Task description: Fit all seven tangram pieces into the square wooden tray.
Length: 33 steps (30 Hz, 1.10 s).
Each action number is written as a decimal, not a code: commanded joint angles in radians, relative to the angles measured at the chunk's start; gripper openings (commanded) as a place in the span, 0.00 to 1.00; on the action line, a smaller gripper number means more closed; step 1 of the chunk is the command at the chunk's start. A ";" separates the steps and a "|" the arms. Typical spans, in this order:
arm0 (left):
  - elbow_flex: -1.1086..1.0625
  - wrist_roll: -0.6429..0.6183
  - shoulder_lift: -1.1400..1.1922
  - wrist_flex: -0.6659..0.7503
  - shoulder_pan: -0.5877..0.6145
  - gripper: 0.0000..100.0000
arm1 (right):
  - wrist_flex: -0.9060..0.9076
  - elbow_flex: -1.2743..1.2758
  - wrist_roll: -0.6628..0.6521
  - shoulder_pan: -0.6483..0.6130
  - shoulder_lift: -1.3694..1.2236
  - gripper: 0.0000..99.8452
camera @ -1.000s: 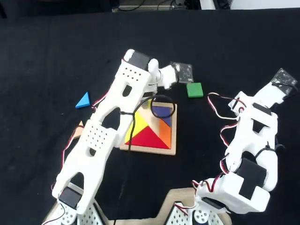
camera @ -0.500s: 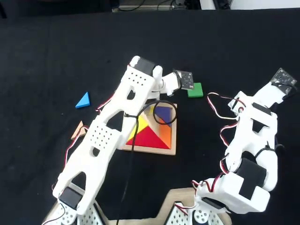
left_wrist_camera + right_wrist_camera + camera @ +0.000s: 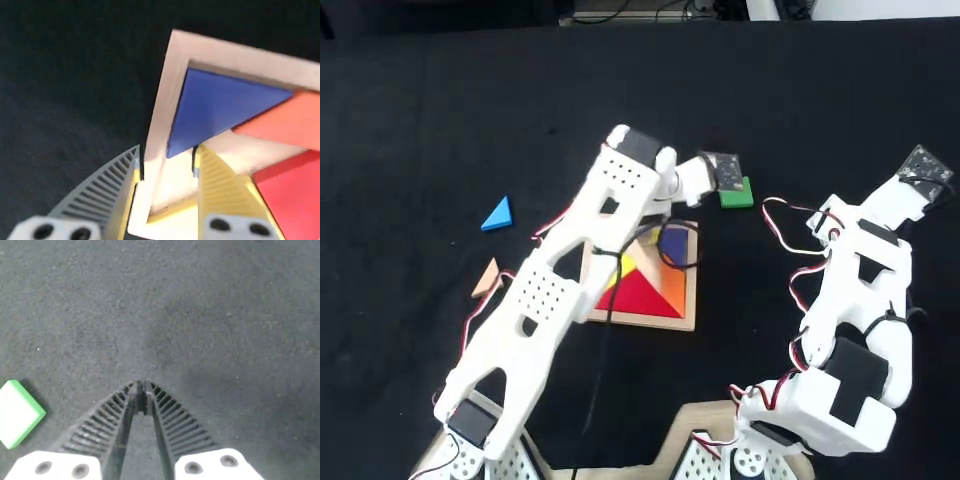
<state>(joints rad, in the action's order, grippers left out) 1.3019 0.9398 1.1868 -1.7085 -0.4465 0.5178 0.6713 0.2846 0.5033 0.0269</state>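
Left gripper (image 3: 166,162): the jaws are standing partly open, straddling one wall of the square wooden tray (image 3: 165,95) near its corner. One finger (image 3: 117,187) is sitting outside the wall against the black cloth (image 3: 70,85), and the other finger (image 3: 222,192) is inside the tray. A gap is showing between the inner finger and the wall, so the wall is not clamped. Nothing is being carried.

Left arm (image 3: 570,270): it is lying stretched out from its base at the near edge, diagonally across the tray, with the wrist past the tray's far edge.

Tray contents: a dark blue triangle (image 3: 225,107) is occupying the corner beside the jaws. An orange piece (image 3: 292,120) is touching it, and a red triangle (image 3: 295,197) and a yellow piece (image 3: 620,268) are also seated in the tray.

Loose pieces on the cloth: a green square (image 3: 735,193) is lying just beyond the tray's far corner, beside the left wrist. A light blue triangle (image 3: 498,215) and a tan piece (image 3: 485,280) are lying well apart from the tray, on the left arm's outer side.

Right gripper (image 3: 142,397): the fingertips are pressed together, empty, hanging over bare cloth. The right arm (image 3: 860,290) is standing folded, well apart from the tray.
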 commanded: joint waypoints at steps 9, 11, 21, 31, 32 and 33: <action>0.031 -0.063 -0.017 0.029 -0.071 0.18 | -0.018 -0.051 0.000 -0.018 0.002 0.01; 0.031 -0.063 -0.017 0.028 -0.062 0.18 | -0.018 -0.051 0.000 -0.018 0.002 0.01; 0.064 -0.081 -0.026 -0.054 -0.071 0.18 | -0.018 -0.051 0.000 -0.018 0.002 0.01; -0.002 -0.135 -0.032 -0.054 -0.097 0.18 | -0.018 -0.051 0.000 -0.018 0.002 0.01; -0.002 -0.144 -0.032 -0.054 -0.104 0.18 | -0.018 -0.051 0.000 -0.018 0.002 0.01; -0.002 -0.150 -0.032 -0.054 -0.113 0.18 | -0.018 -0.051 0.000 -0.018 0.002 0.01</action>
<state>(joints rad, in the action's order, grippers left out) 1.2973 0.8232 1.1899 -1.7530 -0.5278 0.5178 0.6713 0.2846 0.5033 0.0269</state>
